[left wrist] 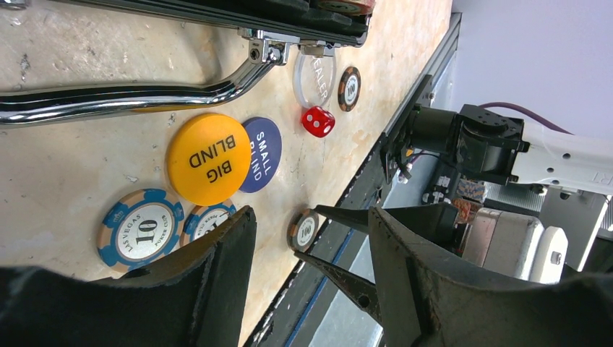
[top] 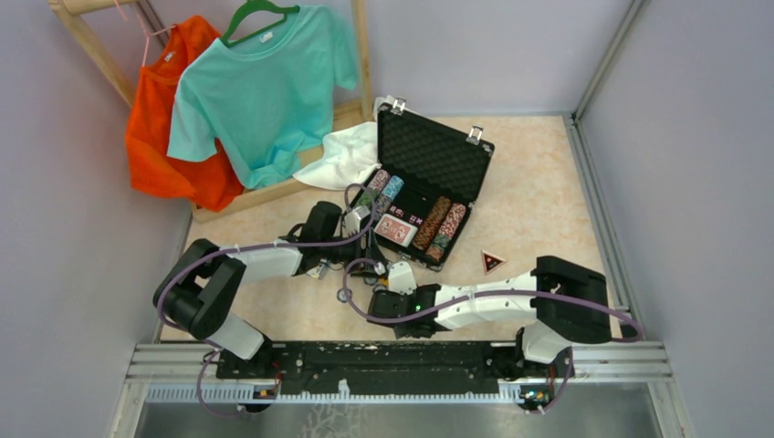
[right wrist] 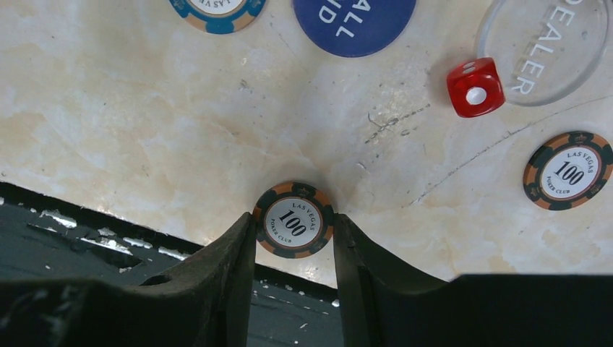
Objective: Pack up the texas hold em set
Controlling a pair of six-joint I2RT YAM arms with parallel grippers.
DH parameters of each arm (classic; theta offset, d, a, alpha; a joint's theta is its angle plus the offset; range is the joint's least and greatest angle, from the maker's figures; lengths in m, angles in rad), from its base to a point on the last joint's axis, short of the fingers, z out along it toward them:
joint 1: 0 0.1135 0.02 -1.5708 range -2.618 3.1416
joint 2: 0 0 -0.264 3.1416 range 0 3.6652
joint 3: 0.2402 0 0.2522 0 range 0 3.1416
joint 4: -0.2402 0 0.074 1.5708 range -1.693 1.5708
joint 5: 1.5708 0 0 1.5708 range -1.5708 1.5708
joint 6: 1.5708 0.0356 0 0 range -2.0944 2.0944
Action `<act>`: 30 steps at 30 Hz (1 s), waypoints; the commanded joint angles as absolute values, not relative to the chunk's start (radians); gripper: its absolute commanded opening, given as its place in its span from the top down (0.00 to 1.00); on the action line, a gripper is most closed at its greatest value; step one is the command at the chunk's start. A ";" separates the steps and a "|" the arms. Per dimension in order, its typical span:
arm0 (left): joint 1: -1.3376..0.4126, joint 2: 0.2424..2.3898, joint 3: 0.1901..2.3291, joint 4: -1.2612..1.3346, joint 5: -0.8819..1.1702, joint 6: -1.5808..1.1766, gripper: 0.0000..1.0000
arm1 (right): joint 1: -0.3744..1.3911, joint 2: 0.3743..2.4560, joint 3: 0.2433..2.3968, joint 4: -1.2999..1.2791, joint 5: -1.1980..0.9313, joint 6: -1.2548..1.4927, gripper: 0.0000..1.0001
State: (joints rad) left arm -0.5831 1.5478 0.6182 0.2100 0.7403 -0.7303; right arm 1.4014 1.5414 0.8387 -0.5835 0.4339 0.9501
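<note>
Case (top: 429,173) sits open at the counter's (top: 548,182) far middle, lid up facing the arms, long axis running far-left to near-right, four chip rows (top: 438,224) inside. Loose in front: two 100 chips, two 10 chips (left wrist: 141,229), three buttons (left wrist: 208,159), one die (right wrist: 475,87). Right fingers (right wrist: 224,275) clamp one 100 chip (right wrist: 293,219) edgewise (at the counter's near edge); left fingers (left wrist: 209,267) apart, empty

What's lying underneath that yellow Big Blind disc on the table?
The round yellow plastic Big Blind button lies partly over the round blue Small Blind button, covering some of its lettering. Anything wholly beneath the yellow one is hidden.
</note>
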 commanded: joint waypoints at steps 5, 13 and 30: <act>-0.552 1.540 0.611 0.231 0.776 -0.724 0.34 | 1.332 1.467 0.876 -0.586 0.441 0.874 0.61; -0.519 1.561 0.595 0.285 0.866 -0.752 0.33 | 1.258 1.455 0.925 -0.579 0.455 0.769 0.61; -0.519 1.645 0.598 0.413 0.989 -0.830 0.36 | 1.203 1.544 1.088 -0.545 0.454 0.618 0.61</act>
